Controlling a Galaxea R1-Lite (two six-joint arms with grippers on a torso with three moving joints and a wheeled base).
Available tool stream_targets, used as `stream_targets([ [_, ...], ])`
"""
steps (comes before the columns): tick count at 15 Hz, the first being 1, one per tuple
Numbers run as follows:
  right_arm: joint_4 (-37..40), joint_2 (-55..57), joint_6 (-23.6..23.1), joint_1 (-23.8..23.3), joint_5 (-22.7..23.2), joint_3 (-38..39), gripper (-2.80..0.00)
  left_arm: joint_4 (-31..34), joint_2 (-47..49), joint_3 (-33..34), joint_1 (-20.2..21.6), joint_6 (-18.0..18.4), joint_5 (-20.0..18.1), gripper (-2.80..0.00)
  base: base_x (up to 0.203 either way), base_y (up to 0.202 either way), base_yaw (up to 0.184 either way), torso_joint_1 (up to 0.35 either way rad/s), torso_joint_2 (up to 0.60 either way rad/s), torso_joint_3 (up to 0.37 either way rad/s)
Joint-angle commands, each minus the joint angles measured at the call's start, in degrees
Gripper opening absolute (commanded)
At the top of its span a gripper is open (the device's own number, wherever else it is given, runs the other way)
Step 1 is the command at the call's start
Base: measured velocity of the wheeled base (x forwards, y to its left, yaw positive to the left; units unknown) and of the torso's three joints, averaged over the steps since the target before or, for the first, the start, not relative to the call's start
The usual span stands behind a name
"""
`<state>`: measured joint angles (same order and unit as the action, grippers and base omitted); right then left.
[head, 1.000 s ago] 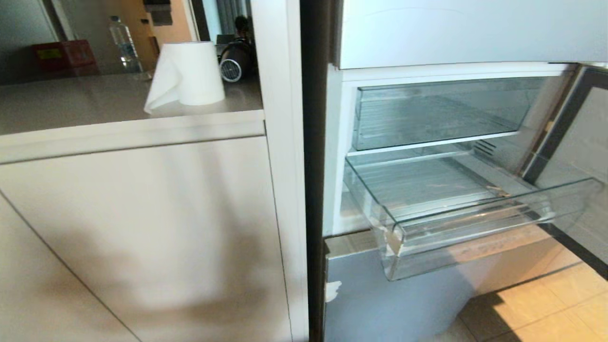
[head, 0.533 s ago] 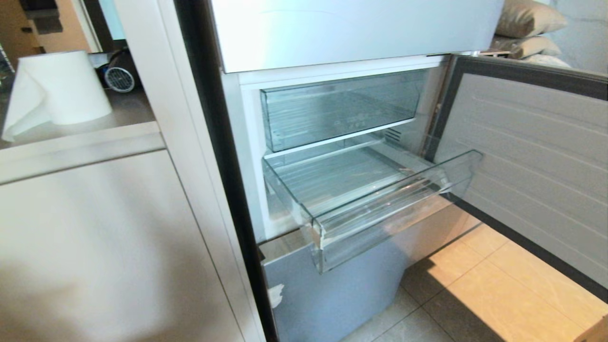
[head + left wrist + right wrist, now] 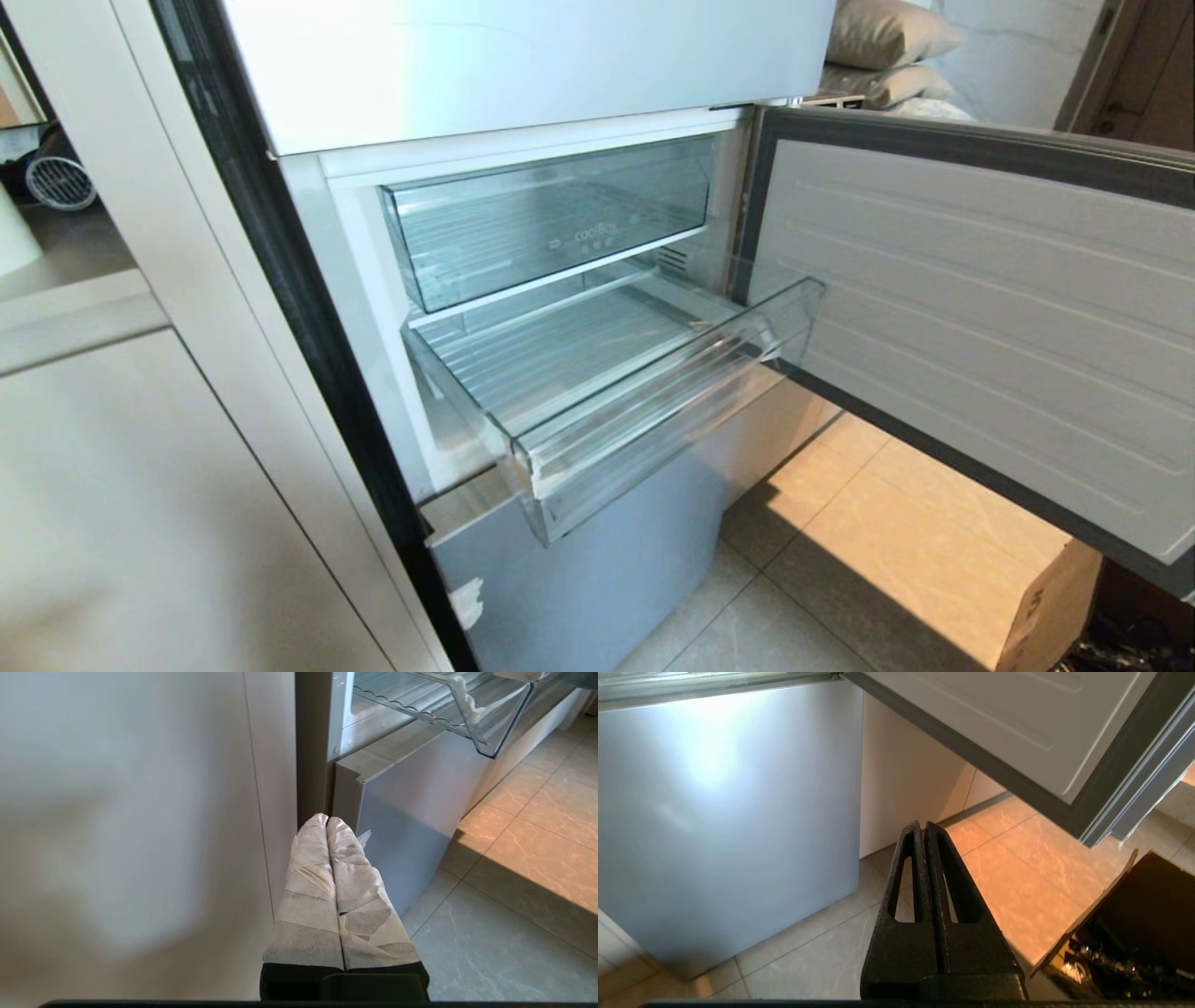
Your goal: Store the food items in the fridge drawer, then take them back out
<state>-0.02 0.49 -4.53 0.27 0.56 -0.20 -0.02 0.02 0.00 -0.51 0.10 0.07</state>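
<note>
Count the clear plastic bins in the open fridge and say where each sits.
2. The upper bin is pushed in, just under the white panel. The lower drawer sits beneath it, pulled out toward the open door. Both look empty; no others show.

A tall fridge (image 3: 523, 65) stands with its lower door (image 3: 980, 308) swung wide to the right, the ribbed white inner lining facing out and a dark seal running round its edge. Left of it, a pale cabinet front (image 3: 140, 523) rises to a grey countertop (image 3: 65, 257), where a small round fan-like device (image 3: 61, 179) sits at the back. The floor (image 3: 775, 635) is large grey stone-look tile, with a patch of warm orange sunlight (image 3: 896, 541) falling across it (a hard shadow edge cuts it diagonally). A cardboard box (image 3: 1050, 607) stands at the lower right, and beige cushions (image 3: 887, 47) are stacked beyond the door.
</note>
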Motion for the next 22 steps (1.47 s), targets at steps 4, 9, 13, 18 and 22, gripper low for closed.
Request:
stream_targets([
  [4,-4.1,18.6,12.0,-4.8,-14.2,-9.8,-2.80,-0.1,0.0,0.0,0.0,0.0,0.0,-2.80,0.000,0.000,0.000,0.000,0.00,0.000],
  [9,-6.8,37.0,19.6,-26.6,-19.0,-17.8,-2.80,0.0,0.0,0.0,0.0,0.0,0.0,-2.80,0.000,0.000,0.000,0.000,0.00,0.000],
  [13,-19.4,51.1,21.5,-44.1,-8.8,-18.5,-2.80,-0.1,0.0,0.0,0.0,0.0,0.0,-2.80,0.000,0.000,0.000,0.000,0.00,0.000],
  [18,-24.8,66.9,21.4,-60.2,5.7,-23.7,-2.80,-0.1,0.0,0.0,0.0,0.0,0.0,-2.80,0.000,0.000,0.000,0.000,0.00,0.000],
  [22,-33.9,77.3,20.9,-63.1,7.6,-24.1,0.00,0.0,0.0,0.0,0.0,0.0,0.0,-2.80,0.000,0.000,0.000,0.000,0.00,0.000],
])
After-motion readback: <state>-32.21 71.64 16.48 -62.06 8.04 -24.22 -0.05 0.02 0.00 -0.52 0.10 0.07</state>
